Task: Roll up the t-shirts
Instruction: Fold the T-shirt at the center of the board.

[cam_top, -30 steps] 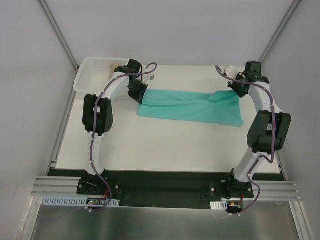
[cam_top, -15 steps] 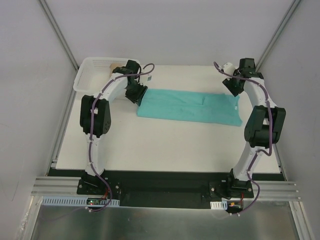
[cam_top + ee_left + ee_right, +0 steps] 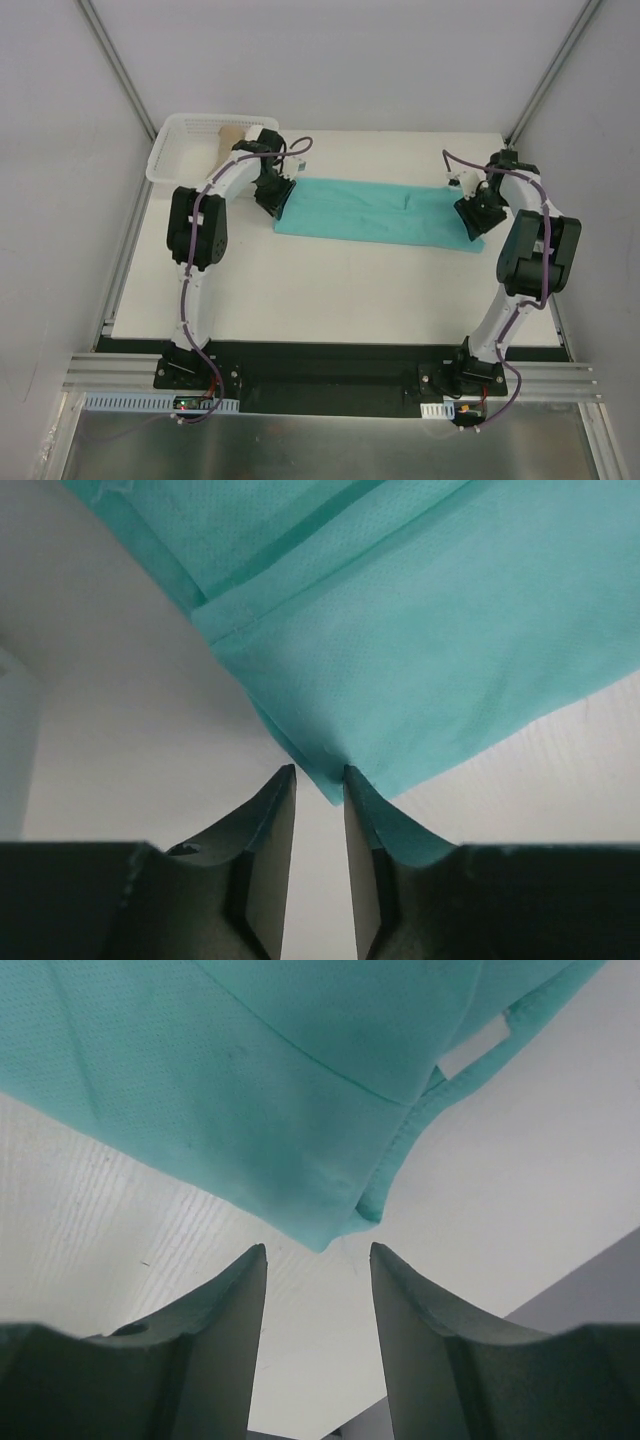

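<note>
The teal-green t-shirt point(image 3: 375, 210) lies flat on the white table as a long folded strip running left to right. My left gripper point(image 3: 274, 196) is at its left end. In the left wrist view the fingers stand a narrow gap apart point(image 3: 318, 772), and a corner of the shirt point(image 3: 420, 640) reaches just between their tips. My right gripper point(image 3: 471, 216) is at the shirt's right end, open and empty point(image 3: 317, 1250). The shirt's near corner point(image 3: 250, 1090) lies just ahead of its tips. The white neck tag point(image 3: 476, 1044) shows at the cloth's edge.
A white basket point(image 3: 172, 152) stands at the table's back left, with a tan cloth roll point(image 3: 228, 134) inside, right behind the left arm. The enclosure walls stand close on both sides. The table's right edge is close to the right gripper.
The shirt, held stretched and wrinkled between both grippers, now lies flat. My right gripper has come off the back right end and moved nearer, to the near right corner. The left gripper barely moved.
</note>
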